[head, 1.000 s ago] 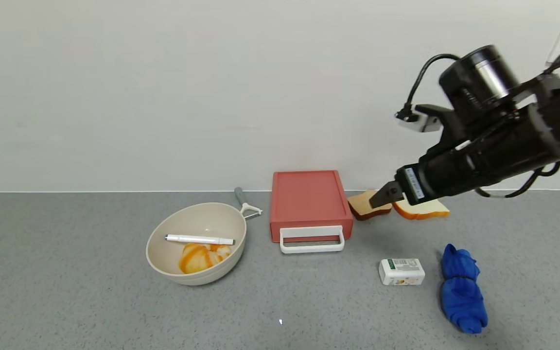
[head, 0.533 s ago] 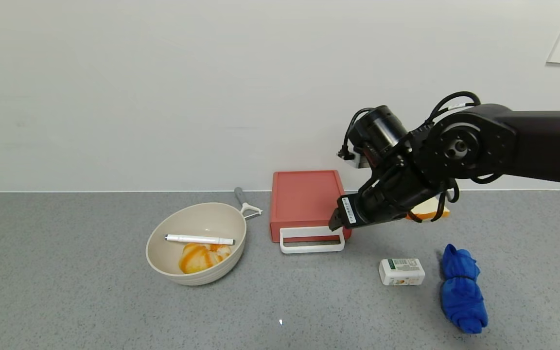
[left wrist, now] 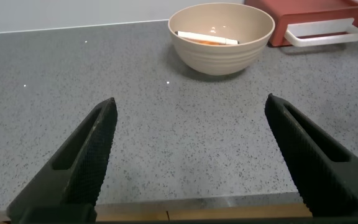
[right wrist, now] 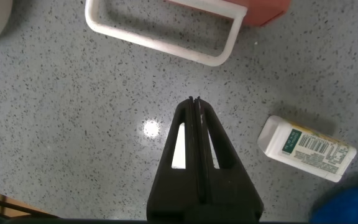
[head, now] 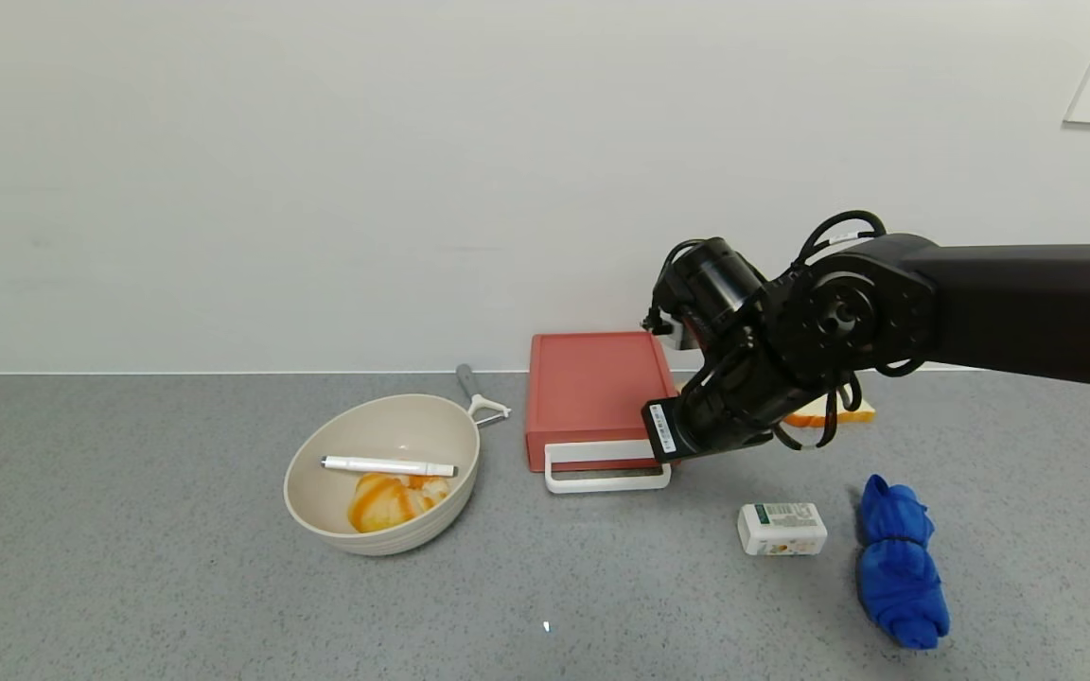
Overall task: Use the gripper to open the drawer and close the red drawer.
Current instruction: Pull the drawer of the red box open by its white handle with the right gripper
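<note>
The red drawer (head: pixel 597 388) stands near the wall with its tray pushed in. Its white loop handle (head: pixel 606 468) lies flat in front. My right gripper (head: pixel 666 445) hangs just above the handle's right end, pointing down. In the right wrist view the gripper (right wrist: pixel 194 101) is shut and empty over bare table, a short way from the handle (right wrist: pixel 160 40) and the drawer's red corner (right wrist: pixel 263 11). My left gripper (left wrist: pixel 191 106) is open and empty, well above the table's near edge, far from the drawer (left wrist: pixel 303 12).
A beige bowl (head: pixel 382 473) with a white pen and an orange pastry sits left of the drawer, with a peeler (head: pixel 479 397) behind it. A white box (head: pixel 782 528), a blue cloth (head: pixel 900 563) and bread slices (head: pixel 838 409) lie to the right.
My right arm has swung down and to the left, from high at the right to just above the handle's right end. The drawer has not moved.
</note>
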Controlling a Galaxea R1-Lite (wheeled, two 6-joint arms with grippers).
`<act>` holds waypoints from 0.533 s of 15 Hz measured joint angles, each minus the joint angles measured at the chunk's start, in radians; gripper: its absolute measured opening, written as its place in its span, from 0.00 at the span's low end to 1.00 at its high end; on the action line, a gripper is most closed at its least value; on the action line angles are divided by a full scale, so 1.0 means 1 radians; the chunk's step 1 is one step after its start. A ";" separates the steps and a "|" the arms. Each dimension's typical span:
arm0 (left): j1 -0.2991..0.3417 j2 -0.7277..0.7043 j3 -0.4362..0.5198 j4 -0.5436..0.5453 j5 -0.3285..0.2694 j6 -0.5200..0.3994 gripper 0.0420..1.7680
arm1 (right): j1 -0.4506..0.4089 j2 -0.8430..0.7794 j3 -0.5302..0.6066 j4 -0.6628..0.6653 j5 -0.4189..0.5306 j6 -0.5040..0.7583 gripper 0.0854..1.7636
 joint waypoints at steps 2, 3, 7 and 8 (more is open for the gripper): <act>0.000 0.000 0.000 0.000 0.000 0.000 0.97 | 0.009 0.016 -0.015 0.000 -0.001 0.036 0.02; 0.000 0.000 0.000 0.000 0.000 0.000 0.97 | 0.013 0.028 -0.030 0.000 -0.002 0.064 0.02; 0.000 0.000 0.000 0.000 0.000 0.000 0.97 | 0.050 0.092 -0.074 -0.084 -0.081 0.158 0.02; 0.000 0.000 0.000 0.000 0.000 0.000 0.97 | 0.059 0.110 -0.076 -0.113 -0.098 0.177 0.02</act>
